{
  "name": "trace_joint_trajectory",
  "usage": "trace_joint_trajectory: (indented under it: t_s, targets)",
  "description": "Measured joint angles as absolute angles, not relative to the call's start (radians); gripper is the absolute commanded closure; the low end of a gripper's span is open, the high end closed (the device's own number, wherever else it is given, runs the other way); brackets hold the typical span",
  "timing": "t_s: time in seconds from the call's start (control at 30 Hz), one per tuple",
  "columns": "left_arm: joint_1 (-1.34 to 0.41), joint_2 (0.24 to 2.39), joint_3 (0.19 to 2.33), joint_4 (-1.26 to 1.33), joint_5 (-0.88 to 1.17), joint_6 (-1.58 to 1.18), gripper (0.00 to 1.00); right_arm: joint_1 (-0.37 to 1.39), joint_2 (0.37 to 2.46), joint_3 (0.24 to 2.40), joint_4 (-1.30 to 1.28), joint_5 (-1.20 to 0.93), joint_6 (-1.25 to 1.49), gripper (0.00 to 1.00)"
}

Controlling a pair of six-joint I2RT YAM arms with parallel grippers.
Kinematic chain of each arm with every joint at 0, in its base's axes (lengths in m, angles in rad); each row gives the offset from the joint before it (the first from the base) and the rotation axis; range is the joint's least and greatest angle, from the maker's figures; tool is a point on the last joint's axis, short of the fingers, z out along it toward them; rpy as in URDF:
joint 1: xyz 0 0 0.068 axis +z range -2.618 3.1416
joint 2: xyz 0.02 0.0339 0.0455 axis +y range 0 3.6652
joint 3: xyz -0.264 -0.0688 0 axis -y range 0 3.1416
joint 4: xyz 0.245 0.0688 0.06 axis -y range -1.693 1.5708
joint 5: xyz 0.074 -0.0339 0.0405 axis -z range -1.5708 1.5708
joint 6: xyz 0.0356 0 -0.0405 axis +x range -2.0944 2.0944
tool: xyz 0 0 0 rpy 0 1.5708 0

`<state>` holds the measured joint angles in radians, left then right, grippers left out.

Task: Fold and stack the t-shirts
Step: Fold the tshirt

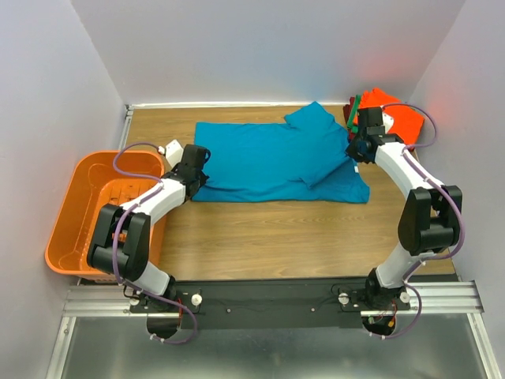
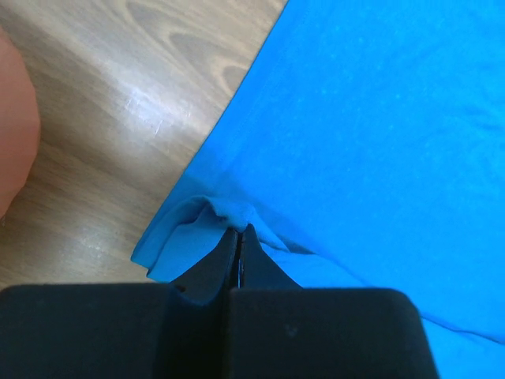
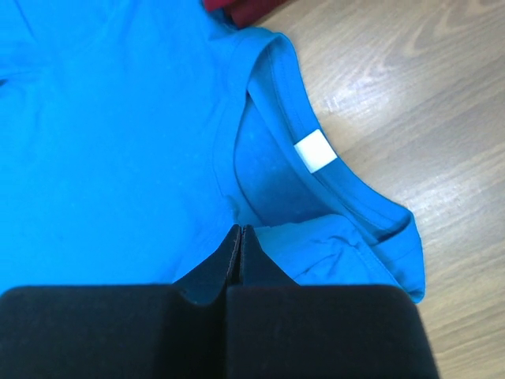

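Pale walls box in a wood desk point(image 1: 276, 237). From above, the teal shirt point(image 1: 260, 162) lies flat across the far middle, with one sleeve folded in over the body. At the far right corner sits a heap: one orange shirt point(image 1: 398, 117), and one green shirt point(image 1: 355, 105) showing only as a sliver. One basket point(image 1: 63, 229) hangs over the left edge. The left tool point(image 1: 196, 170) is at the teal shirt's left end and the right tool point(image 1: 360, 148) at its right end.

Left wrist: the left tool point(image 2: 239, 237) is closed tight, with a small pucker of teal hem pinched between its tips, just beside bare wood.

Right wrist: the right tool point(image 3: 239, 237) is likewise closed, nipping cloth at the neck opening, near the one white label point(image 3: 314, 150). A corner of one red shirt point(image 3: 241, 9) peeps in beyond (four shirts in all, as far as can be seen).

The cloth looks light and limp and is likely to sag and slide. The thicker hem and collar seams look like the best holds.
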<state>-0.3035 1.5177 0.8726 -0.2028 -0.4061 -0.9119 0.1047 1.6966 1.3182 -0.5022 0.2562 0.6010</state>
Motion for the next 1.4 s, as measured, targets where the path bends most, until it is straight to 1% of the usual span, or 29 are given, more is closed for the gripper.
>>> trace_joint_trajectory:
  t_s: [0.57, 1.0, 1.4]
  targets:
    - [-0.28, 1.521, 0.909, -0.202, -0.406, -0.905, 1.0, 0.057, 1.683, 1.284, -0.436, 0.214, 0.601, 0.99]
    - [-0.274, 1.596, 0.979, -0.202, -0.403, -0.898, 1.0, 0.036, 1.697, 1.285, -0.423, 0.18, 0.603, 0.99]
    - [-0.267, 1.656, 0.987, -0.181, -0.383, -0.888, 1.0, 0.031, 1.745, 1.304, -0.412, 0.167, 0.606, 0.99]
